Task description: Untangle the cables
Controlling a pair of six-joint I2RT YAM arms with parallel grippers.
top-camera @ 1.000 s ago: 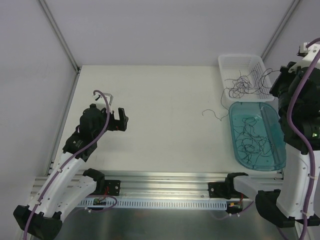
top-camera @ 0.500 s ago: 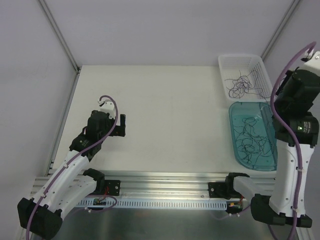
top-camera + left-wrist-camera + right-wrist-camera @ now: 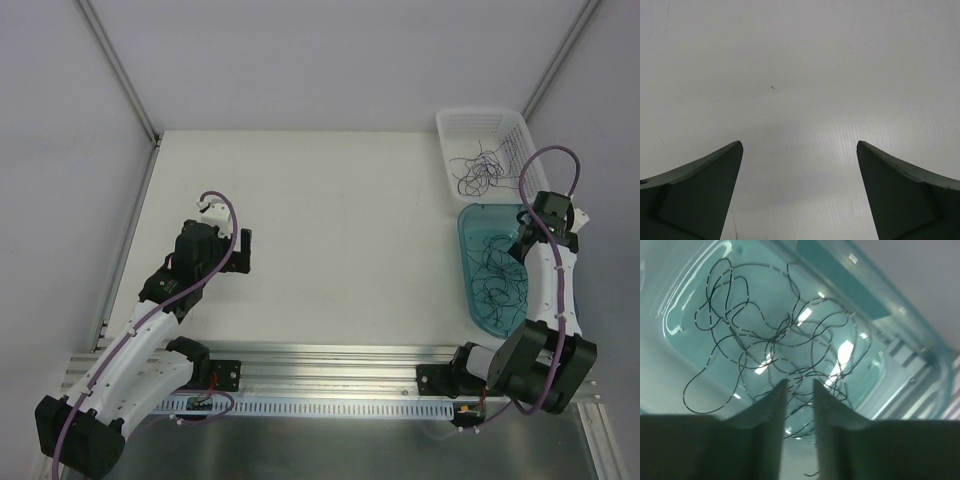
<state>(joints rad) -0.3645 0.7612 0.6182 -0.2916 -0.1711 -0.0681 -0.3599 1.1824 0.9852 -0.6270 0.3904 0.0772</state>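
Thin dark curly cables lie tangled in a teal tray at the right. In the right wrist view the cables spread in loops over the tray floor. More loose cable strands lie in a white basket behind the tray. My right gripper hangs low over the tray. Its jaws stand a narrow gap apart just above the tangle, with nothing pinched. My left gripper is wide open and empty over bare table.
The white table is bounded by a metal rail at the near edge and grey walls at the sides. The tray and basket stand close together at the far right.
My right arm has swung down from high at the right edge to low over the teal tray. The strand trailing onto the table is gone. My left gripper dropped slightly, then stayed still.
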